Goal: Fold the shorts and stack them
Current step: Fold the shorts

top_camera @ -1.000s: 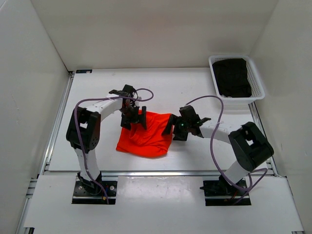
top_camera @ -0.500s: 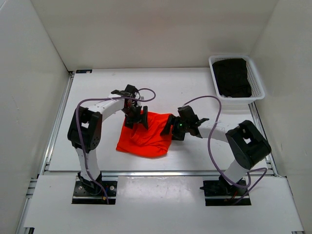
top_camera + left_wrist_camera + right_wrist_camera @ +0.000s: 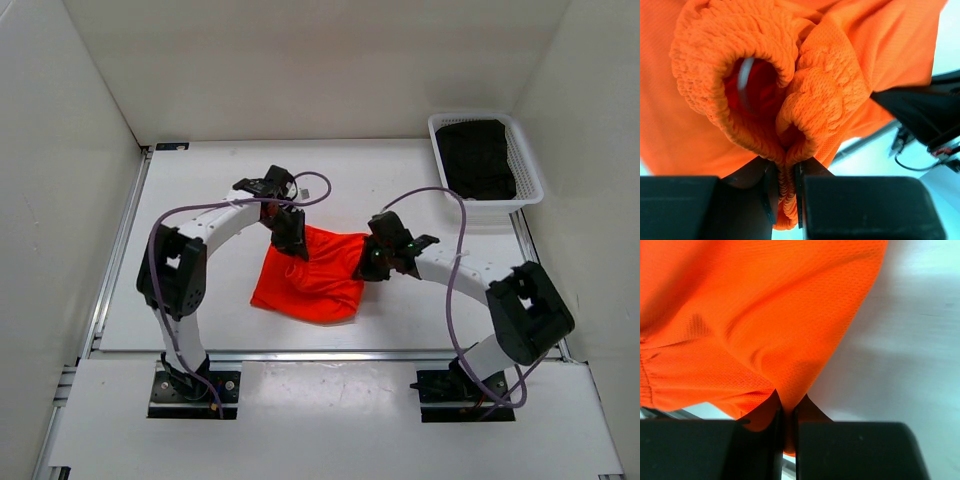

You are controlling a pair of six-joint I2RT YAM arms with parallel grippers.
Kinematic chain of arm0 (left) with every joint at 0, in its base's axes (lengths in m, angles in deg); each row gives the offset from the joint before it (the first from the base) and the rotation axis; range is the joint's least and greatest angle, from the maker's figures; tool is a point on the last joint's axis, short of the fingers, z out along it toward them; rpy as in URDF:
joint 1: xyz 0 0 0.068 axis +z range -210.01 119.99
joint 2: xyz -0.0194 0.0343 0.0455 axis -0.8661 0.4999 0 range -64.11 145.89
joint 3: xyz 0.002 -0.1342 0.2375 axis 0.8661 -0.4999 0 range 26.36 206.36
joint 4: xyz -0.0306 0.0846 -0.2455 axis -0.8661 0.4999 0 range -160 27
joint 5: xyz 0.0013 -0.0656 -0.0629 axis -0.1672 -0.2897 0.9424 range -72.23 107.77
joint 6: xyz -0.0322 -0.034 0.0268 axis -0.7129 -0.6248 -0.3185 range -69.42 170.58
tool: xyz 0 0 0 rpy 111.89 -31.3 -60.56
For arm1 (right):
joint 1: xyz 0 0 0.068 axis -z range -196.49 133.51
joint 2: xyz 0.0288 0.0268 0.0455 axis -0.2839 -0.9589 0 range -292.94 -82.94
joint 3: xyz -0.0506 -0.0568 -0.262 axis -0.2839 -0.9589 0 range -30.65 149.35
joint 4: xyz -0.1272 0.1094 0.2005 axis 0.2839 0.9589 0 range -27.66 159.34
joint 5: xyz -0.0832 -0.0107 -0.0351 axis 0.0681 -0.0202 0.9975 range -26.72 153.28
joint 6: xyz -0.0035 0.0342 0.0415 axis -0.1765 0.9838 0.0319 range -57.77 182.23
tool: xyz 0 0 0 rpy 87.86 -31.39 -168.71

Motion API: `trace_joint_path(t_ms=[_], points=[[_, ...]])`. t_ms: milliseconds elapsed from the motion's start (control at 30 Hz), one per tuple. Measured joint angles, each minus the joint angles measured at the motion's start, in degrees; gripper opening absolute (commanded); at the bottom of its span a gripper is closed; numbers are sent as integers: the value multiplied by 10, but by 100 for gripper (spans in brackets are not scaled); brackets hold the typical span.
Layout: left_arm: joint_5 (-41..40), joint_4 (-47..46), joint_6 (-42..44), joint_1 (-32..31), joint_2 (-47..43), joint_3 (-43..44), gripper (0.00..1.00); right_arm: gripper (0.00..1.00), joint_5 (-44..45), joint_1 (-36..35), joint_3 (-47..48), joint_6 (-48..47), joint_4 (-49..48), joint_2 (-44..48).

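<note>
Left gripper [image 3: 289, 232] is clamped on the shorts [image 3: 312, 280]. Its two black fingers [image 3: 690, 210] press together on a bunched fold of the ribbed elastic waistband [image 3: 825, 95], which shows from the left wrist camera as a narrow sliver of orange between them. Beyond that pinch the waistband curls into a loop, and a bit of white drawstring [image 3: 744, 75] shows inside it. The right gripper [image 3: 373, 262] is likewise closed on the shorts, nipping a thin edge of the mesh fabric at the garment's right side. In the right wrist view the cloth spreads away from the pinch in smooth folds, with white surface beside it. From above, the shorts are a crumpled orange-red bundle on the white table [image 3: 200, 200], lying between the two grippers with its far corners caught by them and its bulk toward the near edge. A white basket [image 3: 527, 175] stands at the far right corner, well apart, with dark folded clothing [image 3: 478, 158] inside it.
</note>
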Motion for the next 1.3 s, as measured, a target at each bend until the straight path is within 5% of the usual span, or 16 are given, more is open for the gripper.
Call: trace_joint_path(t_ms=[167, 300, 367, 400, 467, 500, 600, 733, 833, 933, 967, 1000, 1100, 1300], points=[[-3, 35, -3, 10, -57, 16, 10, 2, 16, 0, 52, -34, 61, 39], [-12, 52, 12, 41, -70, 20, 10, 92, 18, -1, 91, -49, 76, 41], [-17, 56, 19, 55, -60, 16, 12, 98, 26, 0, 99, -53, 89, 35], [-20, 55, 22, 61, -50, 14, 21, 99, 29, 0, 100, -54, 95, 29], [-27, 54, 26, 67, -14, 12, 45, 99, 38, 0, 100, -52, 109, 17], [-32, 51, 31, 68, 8, 11, 50, 99, 46, -2, 100, -51, 118, 15], [-47, 54, 30, 67, 66, 8, 100, 87, 74, -14, 101, -48, 143, 17], [-83, 73, 23, 66, 64, 18, 100, 48, 100, -36, 115, -47, 166, 25], [-116, 95, 19, 67, 40, 53, 100, 32, 109, -46, 136, -45, 173, 27], [-142, 100, 6, 67, -5, 77, 87, 18, 113, -47, 164, -41, 175, 16], [-146, 100, 0, 67, -20, 80, 75, 15, 112, -47, 172, -40, 172, 6], [-151, 98, -4, 67, -39, 81, 45, 15, 113, -47, 180, -38, 170, -6], [-150, 91, -15, 66, -72, 81, 14, 14, 112, -47, 205, -30, 166, -60], [-135, 61, -24, 45, -30, 74, 10, 11, 117, -47, 247, -19, 155, -177]])
